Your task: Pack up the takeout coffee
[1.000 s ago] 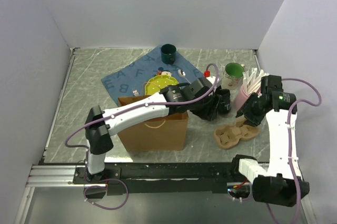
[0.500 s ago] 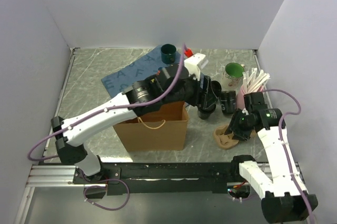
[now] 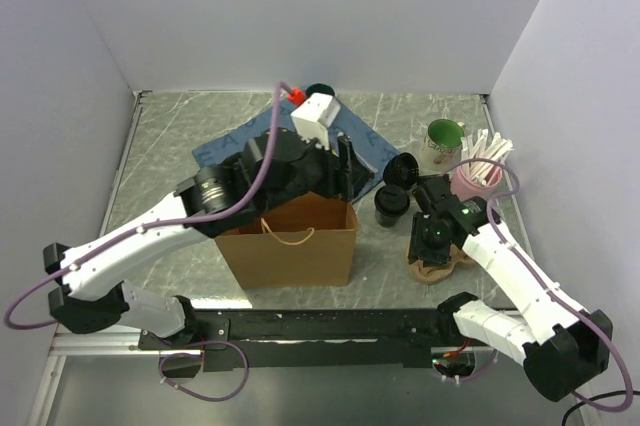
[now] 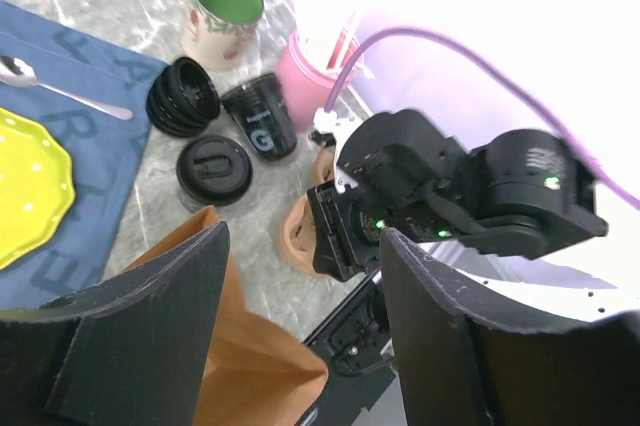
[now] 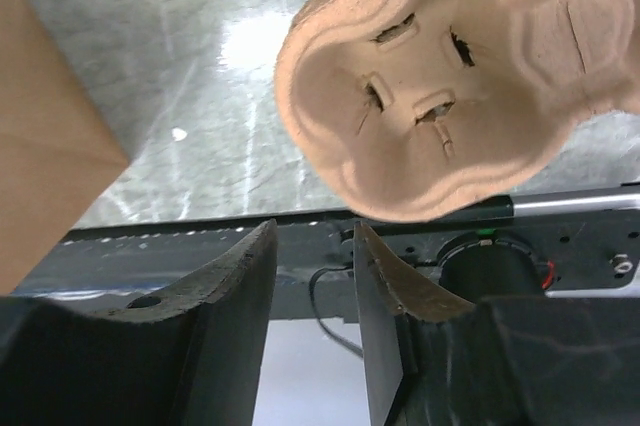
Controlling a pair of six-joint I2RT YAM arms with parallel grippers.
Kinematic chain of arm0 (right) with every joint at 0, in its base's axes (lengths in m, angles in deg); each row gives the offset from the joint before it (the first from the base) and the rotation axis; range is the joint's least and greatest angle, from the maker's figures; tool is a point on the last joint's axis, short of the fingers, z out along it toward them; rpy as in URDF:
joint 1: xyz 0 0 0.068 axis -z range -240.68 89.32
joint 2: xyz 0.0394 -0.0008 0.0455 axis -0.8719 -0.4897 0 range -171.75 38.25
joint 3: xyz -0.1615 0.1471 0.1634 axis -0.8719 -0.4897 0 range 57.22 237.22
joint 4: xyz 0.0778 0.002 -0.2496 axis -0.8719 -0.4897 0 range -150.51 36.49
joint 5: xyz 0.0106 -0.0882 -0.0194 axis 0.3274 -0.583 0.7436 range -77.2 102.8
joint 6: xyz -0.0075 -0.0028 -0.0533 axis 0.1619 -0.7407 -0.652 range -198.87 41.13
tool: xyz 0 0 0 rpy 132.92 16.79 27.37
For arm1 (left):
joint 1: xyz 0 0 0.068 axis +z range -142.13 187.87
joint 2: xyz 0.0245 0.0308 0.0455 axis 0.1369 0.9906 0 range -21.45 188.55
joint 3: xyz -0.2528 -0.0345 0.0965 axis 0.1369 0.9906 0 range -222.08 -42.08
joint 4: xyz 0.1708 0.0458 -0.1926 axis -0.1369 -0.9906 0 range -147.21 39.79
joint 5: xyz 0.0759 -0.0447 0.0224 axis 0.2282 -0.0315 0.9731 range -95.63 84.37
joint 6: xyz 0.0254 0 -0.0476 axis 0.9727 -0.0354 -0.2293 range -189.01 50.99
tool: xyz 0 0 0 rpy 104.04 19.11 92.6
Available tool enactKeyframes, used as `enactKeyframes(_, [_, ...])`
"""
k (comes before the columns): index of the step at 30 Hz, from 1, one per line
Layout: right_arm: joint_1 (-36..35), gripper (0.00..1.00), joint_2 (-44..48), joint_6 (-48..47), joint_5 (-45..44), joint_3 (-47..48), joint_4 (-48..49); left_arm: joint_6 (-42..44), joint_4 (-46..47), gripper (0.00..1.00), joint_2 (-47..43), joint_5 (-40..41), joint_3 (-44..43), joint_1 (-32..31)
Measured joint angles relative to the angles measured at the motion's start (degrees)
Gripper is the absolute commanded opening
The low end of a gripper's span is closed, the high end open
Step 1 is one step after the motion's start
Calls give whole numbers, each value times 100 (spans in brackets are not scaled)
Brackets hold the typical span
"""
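Two black takeout coffee cups are right of the bag: one upright with its lid [image 3: 392, 204] [image 4: 213, 168] and one on its side [image 3: 400, 168] [image 4: 183, 96] with white lettering [image 3: 432, 190] [image 4: 260, 118], beside a stack of black lids. My left gripper [image 3: 345, 170] [image 4: 303, 244] hangs open and empty over the far right corner of the brown paper bag [image 3: 290, 246] [image 4: 240, 346]. My right gripper [image 3: 428, 246] [image 5: 312, 241] is open with a narrow gap and holds nothing. It points down at the near edge of the brown pulp cup carrier [image 3: 440, 264] [image 5: 450, 96].
A blue letter mat [image 3: 235, 146] holds a yellow plate [image 4: 25, 186] and a spoon [image 4: 60, 86]. A green-lined mug [image 3: 444, 134] [image 4: 224, 16] and a pink cup of straws [image 3: 470, 178] [image 4: 318, 66] stand at the right. A dark green mug [image 3: 320, 91] peeks out behind my left wrist.
My left arm pulled back from the cups to above the bag, opening slightly. My right arm swung left and down over the carrier, its jaws narrowing.
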Motion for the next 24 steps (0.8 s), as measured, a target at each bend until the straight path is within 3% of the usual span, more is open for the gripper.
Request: enactKeyframes(24, [-201, 38, -654, -393, -87, -417, 546, -13, -4, 67, -424, 297, 431, 0])
